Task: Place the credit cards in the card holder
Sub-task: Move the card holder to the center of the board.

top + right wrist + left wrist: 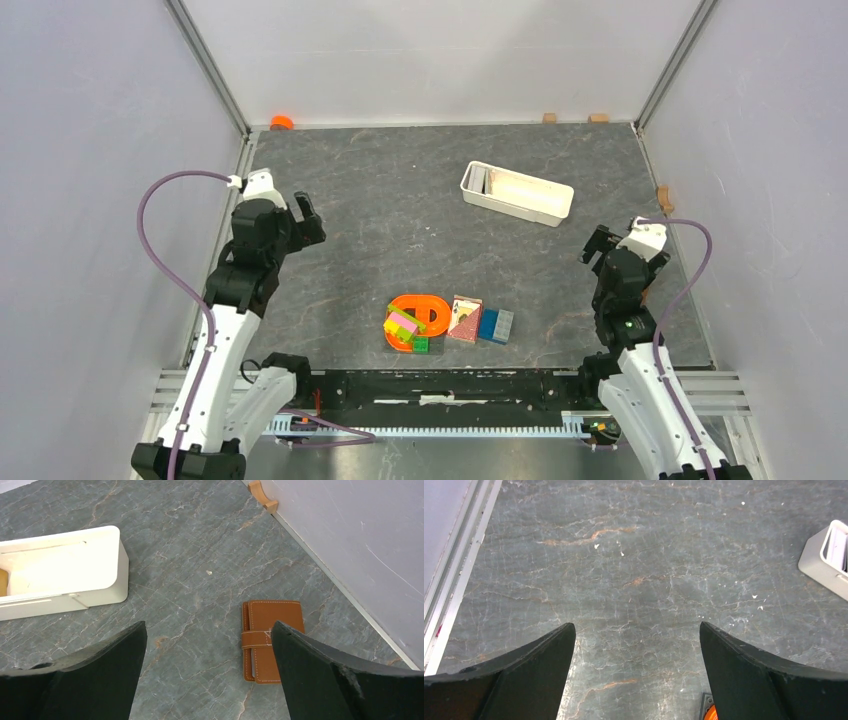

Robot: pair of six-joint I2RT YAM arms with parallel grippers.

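Brown leather strap-closed card holder [272, 640] is seen right of the white oblong tray [65, 570], partly behind one finger of the released right gripper [207, 626]; only the right wrist view shows it clearly.

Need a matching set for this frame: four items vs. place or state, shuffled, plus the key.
Items:
1. white tray
2. card holder
3. red card pack
4. left gripper

Place or state:
A. open, holding nothing, above bare table
B. folded shut, strap across it
C. between the orange toy and the blue blocks
D. far half, right of centre, open side up

Pairs: 1-D, 2-B, 3-C, 4-A
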